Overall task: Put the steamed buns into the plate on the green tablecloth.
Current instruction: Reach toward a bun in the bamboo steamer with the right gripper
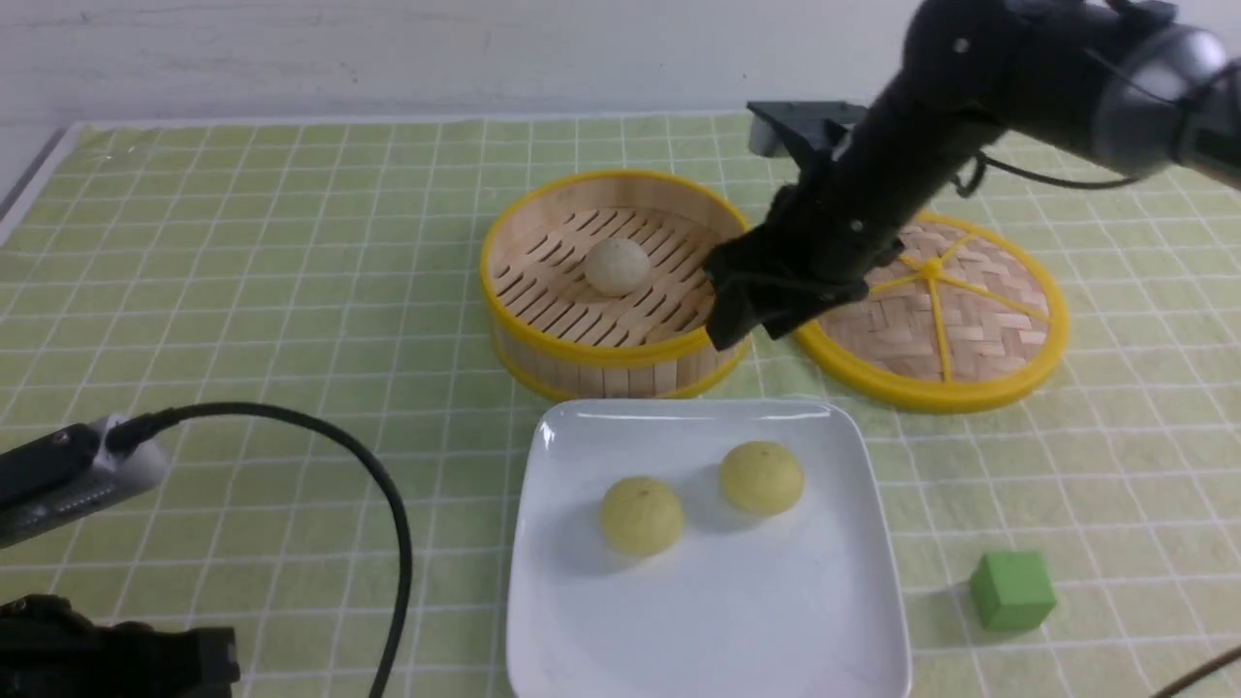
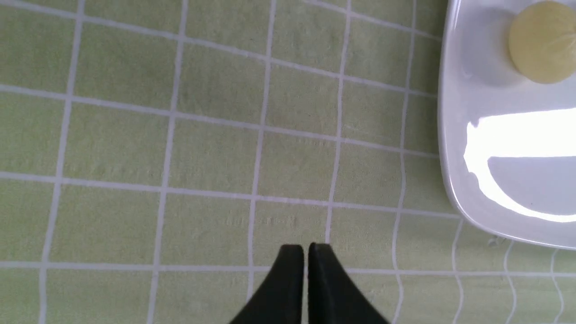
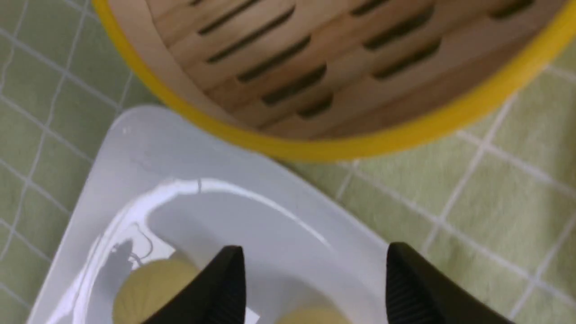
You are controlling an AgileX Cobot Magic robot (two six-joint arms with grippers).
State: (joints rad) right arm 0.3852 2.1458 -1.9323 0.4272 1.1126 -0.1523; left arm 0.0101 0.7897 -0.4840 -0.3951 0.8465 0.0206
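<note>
I'm running this in what looks like a robotics lab bench staged as a dining table: a green tablecloth (image 1: 291, 242) covers the whole surface up to a bare white wall (image 1: 388, 48), a loose black cable (image 1: 262, 410) arcs over the cloth, and a green cube (image 1: 1011, 589) sits among kitchen props, a white plate (image 1: 708, 620), a bamboo steamer basket (image 1: 601, 373) and its woven lid (image 1: 979, 310).

My right fingers (image 3: 414, 288) are black. The plate (image 1: 708, 630) is glossy white, and the left bun (image 1: 641, 515) and right bun (image 1: 761, 477) on it are pale yellow-green. Behind the plate, the beige bun (image 1: 618, 266) sits in a tan, yellow-rimmed bamboo steamer (image 1: 601, 357). The tablecloth (image 1: 291, 242) is light green with a white grid.
</note>
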